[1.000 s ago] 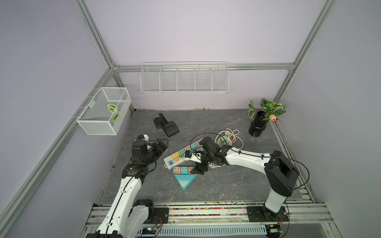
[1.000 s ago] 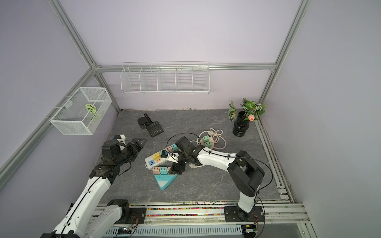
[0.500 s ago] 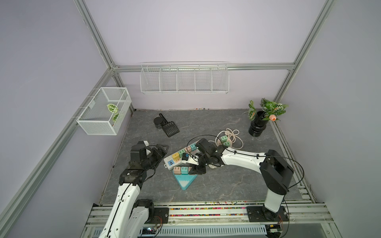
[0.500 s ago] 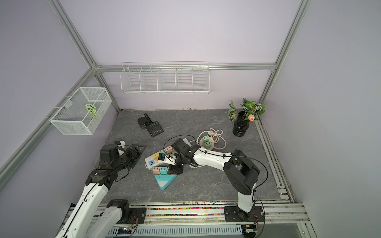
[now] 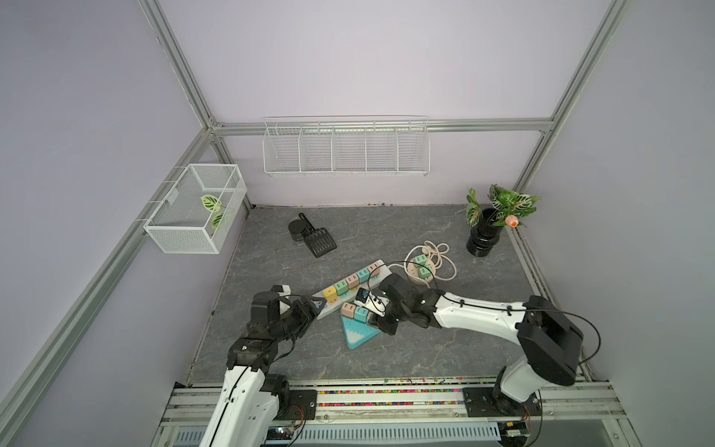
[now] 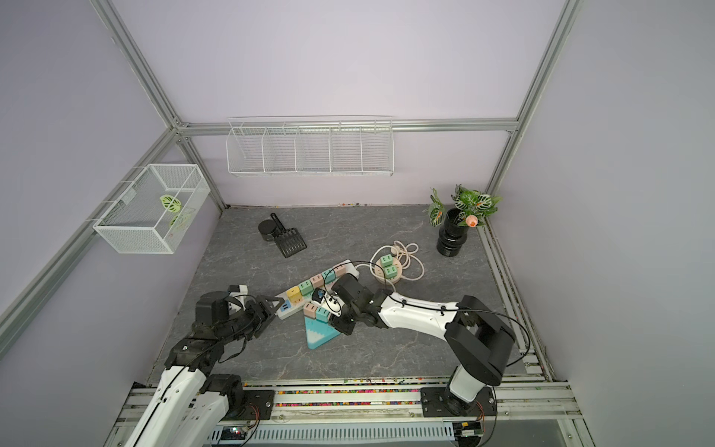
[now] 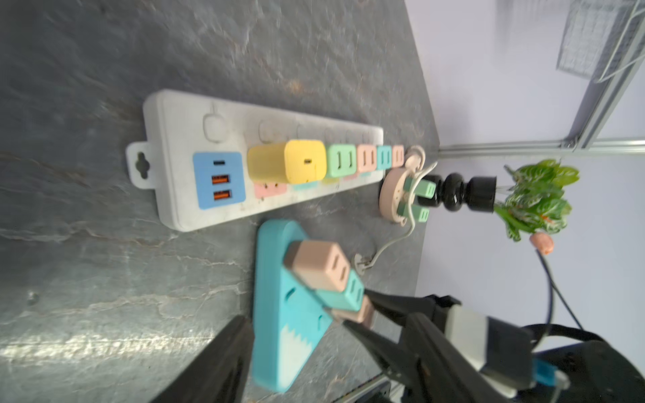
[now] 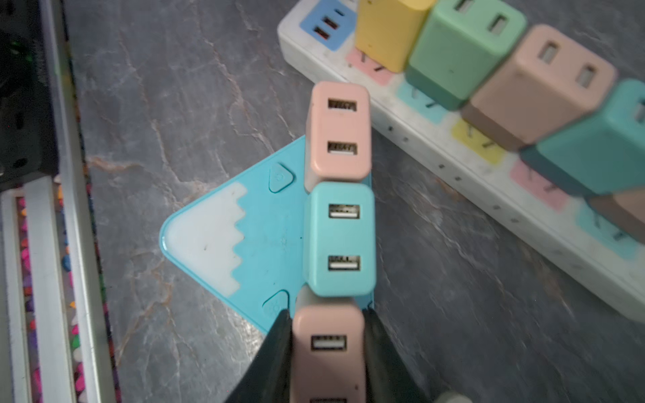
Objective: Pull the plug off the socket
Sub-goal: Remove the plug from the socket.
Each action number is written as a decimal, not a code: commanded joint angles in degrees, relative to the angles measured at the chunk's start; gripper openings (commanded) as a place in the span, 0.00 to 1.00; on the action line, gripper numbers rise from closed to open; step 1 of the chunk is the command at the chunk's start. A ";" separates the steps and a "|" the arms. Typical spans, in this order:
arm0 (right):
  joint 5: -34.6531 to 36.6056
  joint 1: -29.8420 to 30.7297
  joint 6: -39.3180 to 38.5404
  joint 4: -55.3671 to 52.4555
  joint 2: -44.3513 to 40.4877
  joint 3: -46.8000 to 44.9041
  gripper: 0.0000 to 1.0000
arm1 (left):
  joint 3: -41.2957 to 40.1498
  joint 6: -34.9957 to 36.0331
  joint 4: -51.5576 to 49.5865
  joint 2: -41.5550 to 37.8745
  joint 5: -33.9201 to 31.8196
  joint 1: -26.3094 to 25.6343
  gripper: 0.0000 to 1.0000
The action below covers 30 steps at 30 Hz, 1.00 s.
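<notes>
- While the right gripper [image 8: 327, 315] clamps the right-end pink plug [image 8: 328, 352], the unheld teal socket [image 8: 254, 240] may lift along.
- Left gripper [image 6: 271, 305] gapes empty, bracing nothing.

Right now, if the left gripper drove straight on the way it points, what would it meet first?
Probably the near end of the white power strip, by its blue USB panel: the left gripper sits just short of it in both top views. Height is unclear.

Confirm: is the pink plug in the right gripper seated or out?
Seated, apparently: the pink plug, clamped by the right gripper, sits against the blue triangular socket in line with the teal plug; no prongs show.
</notes>
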 commanded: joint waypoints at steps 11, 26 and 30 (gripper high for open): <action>11.00 1.32 13.14 15.83 -9.61 -14.23 0.20 | -8.39 -2.82 33.65 19.35 11.78 -12.28 0.73; 8.69 3.31 13.62 19.14 -6.48 -14.31 0.20 | -3.19 5.20 33.47 37.36 6.83 -17.25 0.65; 8.10 3.28 13.67 18.40 -6.58 -14.21 0.19 | -3.12 4.31 32.53 39.76 4.88 -18.83 0.56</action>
